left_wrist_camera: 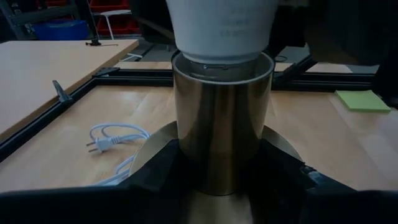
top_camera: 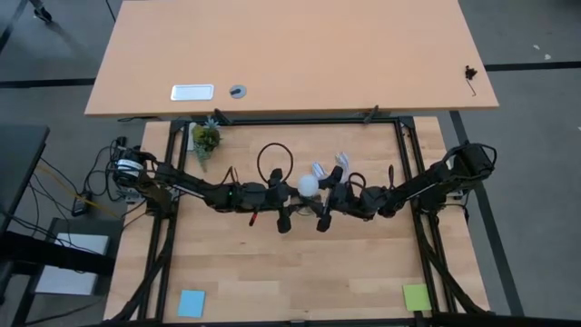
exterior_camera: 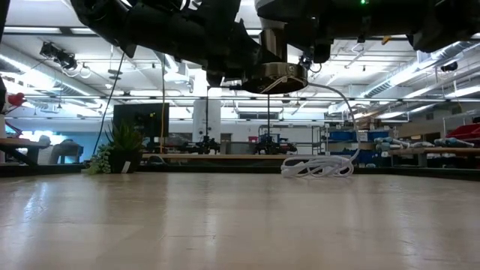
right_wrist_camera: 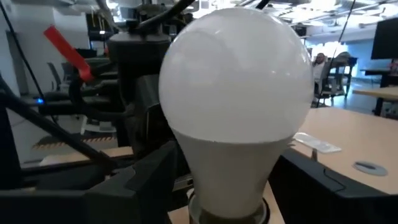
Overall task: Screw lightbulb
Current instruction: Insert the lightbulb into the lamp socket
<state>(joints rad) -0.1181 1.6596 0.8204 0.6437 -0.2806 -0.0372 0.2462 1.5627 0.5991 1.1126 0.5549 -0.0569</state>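
The white lightbulb (right_wrist_camera: 236, 93) stands upright with its neck in the top of a brass-coloured metal socket (left_wrist_camera: 222, 124), both lifted above the table at its middle (top_camera: 309, 184). My left gripper (top_camera: 292, 193) comes in from the left and is shut on the socket. My right gripper (top_camera: 325, 194) comes in from the right and is closing on the bulb. From table height the socket's round base (exterior_camera: 276, 75) shows from below, and a white cable runs from it down to a coil (exterior_camera: 319, 166) on the table. My left gripper pinches the socket's cylinder wall near its lower end (left_wrist_camera: 186, 168) between its two fingers, coming in about level from the table's left. The socket stands upright, clear of the table, with the bulb on top. My right gripper is closing around the bulb's tapering neck (right_wrist_camera: 186, 162) below the round head, one finger on each side. The fingers come in about level from the table's right. The bulb stands upright with its base down in the socket.
A small potted plant (top_camera: 205, 138) stands at the far left of the table. A black cable loop (top_camera: 275, 162) and the white cable (top_camera: 331, 168) lie behind the grippers. Blue (top_camera: 191, 302) and green (top_camera: 416, 296) sticky notes lie near the front edge. A second table (top_camera: 290, 54) stands beyond.
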